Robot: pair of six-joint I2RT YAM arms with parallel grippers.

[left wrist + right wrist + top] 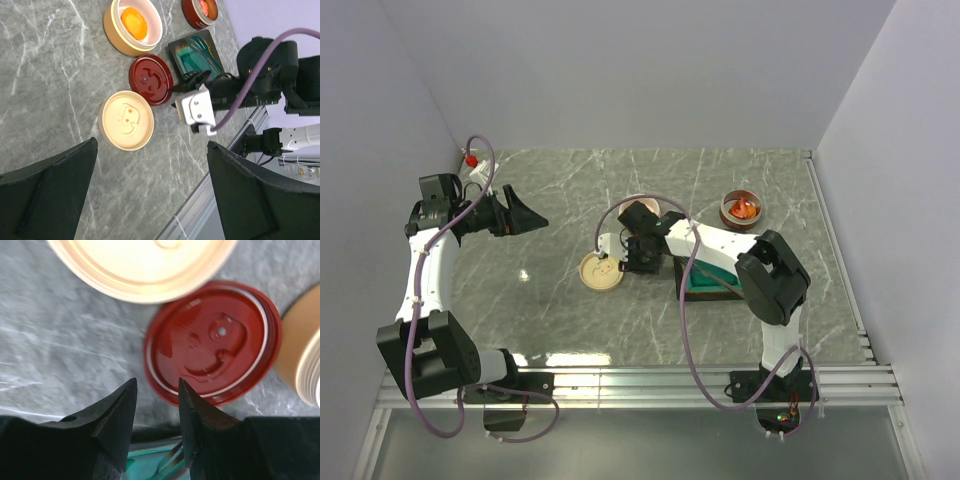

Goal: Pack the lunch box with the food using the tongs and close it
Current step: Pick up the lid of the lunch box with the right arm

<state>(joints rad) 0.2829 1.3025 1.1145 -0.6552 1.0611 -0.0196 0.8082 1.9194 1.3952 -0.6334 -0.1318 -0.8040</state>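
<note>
1. Left gripper (528, 217): released, jaws wide, raised over table's (720, 170) left side.
2. Right gripper (156, 385): parted, empty, tips beside red lid (212, 342).
3. Orange disc (134, 22): inside cream bowl (117, 37).
4. Shrimp pieces (744, 208): inside red bowl (725, 212).
5. Tongs (202, 50): seemingly on teal tray (174, 50); blurred.

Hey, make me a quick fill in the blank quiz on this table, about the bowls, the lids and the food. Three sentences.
1. The cream bowl holds one round piece coloured ____.
2. The right tool points at a lid coloured ____.
3. The shrimp pieces sit in a bowl coloured ____.

Missing words: orange; red; red.
</note>
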